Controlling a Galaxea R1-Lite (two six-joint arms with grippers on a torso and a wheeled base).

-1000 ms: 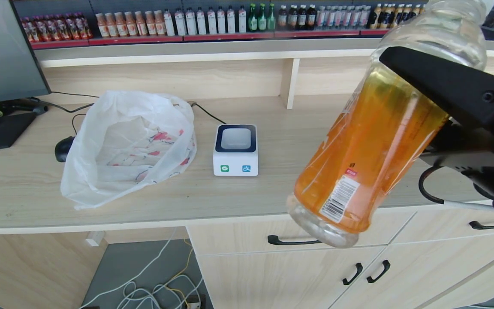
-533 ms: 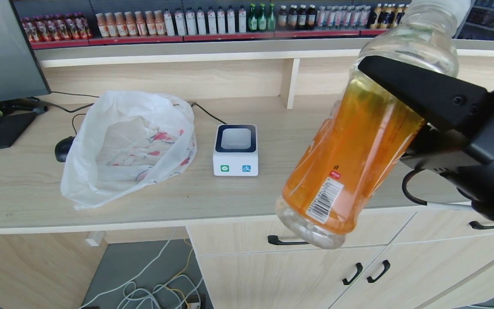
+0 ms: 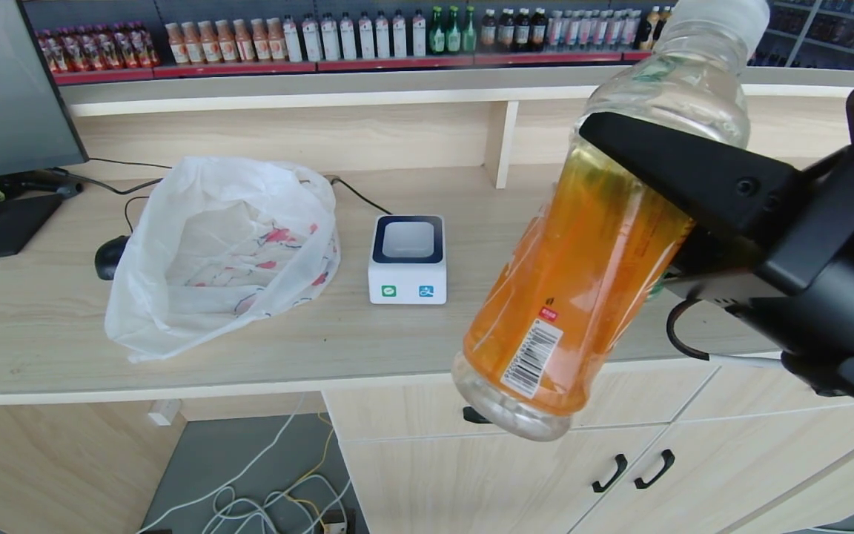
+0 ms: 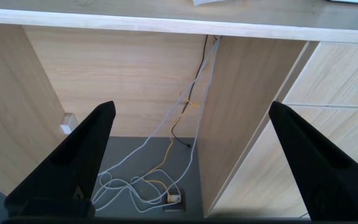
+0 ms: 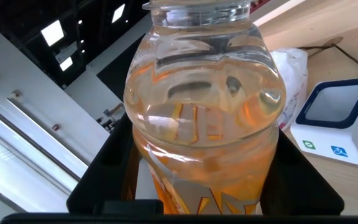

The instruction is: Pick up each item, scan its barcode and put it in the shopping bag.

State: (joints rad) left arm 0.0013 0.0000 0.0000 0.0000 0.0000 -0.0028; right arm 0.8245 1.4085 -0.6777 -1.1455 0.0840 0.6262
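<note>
- Orange drink fills the lower part of the bottle [image 3: 583,245], which the right gripper [image 3: 642,200] holds clamped around its upper body, tilted with the clear neck towards 1 o'clock and the base towards 7 o'clock. It hangs in the air at about 4 o'clock from the scanner [image 3: 408,258], off the front edge of the surface [image 3: 41,326].
- Shopping bag [image 3: 219,252] lies slumped at 9 o'clock from the scanner, with its mouth partly open.
- Risk: the barcode [image 3: 531,358] faces the head camera, not the scanner's upward window, so the scan may miss unless the bottle is turned.
- Risk: smooth plastic and a heavy liquid-filled base below the grip could let the bottle slide or swing.
- Risk: the limp bag rim could fold under the bottle's base.
- Only the head view shows the barcode. In the right wrist view, both fingers flank the bottle.
- Left wrist view shows the left gripper [image 4: 191,162] with fingers spread and holding nothing, higher than the surface and in front of it, above cables [image 4: 148,180] on the floor.
</note>
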